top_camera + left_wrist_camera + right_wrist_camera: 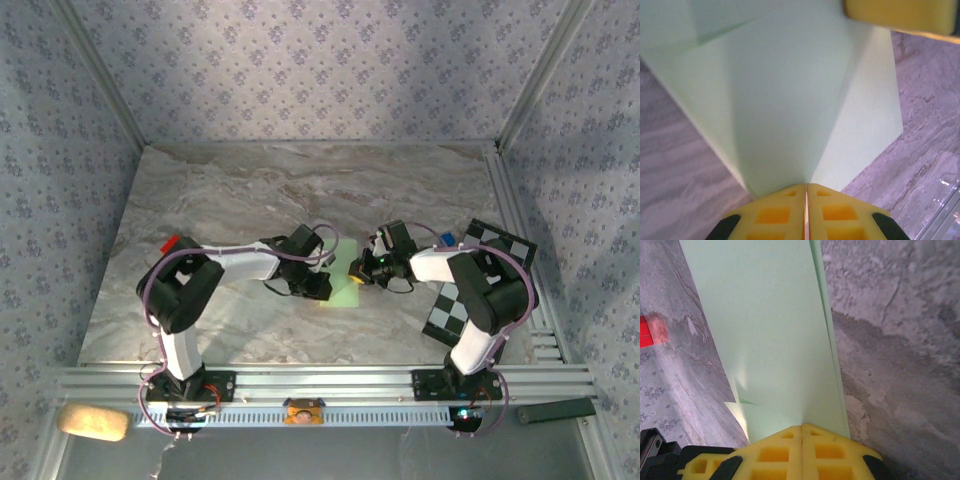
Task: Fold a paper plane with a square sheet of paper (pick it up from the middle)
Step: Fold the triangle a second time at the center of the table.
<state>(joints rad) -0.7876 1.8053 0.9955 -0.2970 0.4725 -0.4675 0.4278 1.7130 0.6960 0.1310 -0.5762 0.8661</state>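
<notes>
One green paper sheet [343, 288] lies mid-table in the top view, one checkered board [446, 310] right, one red piece [170, 243] left. Left wrist: left gripper [806, 192] is at its folded edge, jaws just opening. Right wrist: right gripper [801, 429] clamps an edge

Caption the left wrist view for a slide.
Left gripper, fingers slightly apart, is at the folded green paper; marble table beyond.

— What sits at the bottom edge?
— The right gripper [801, 432], its yellow fingers [775, 455] pressed together on the end of the green paper [770, 330].
— And the paper itself?
— It runs flat up to the top edge, with layered edges along its right side and a small folded flap by the fingers.
— Around it?
— Grey marble table [890, 340], and a blurred red piece [645, 332] at the left edge.
</notes>
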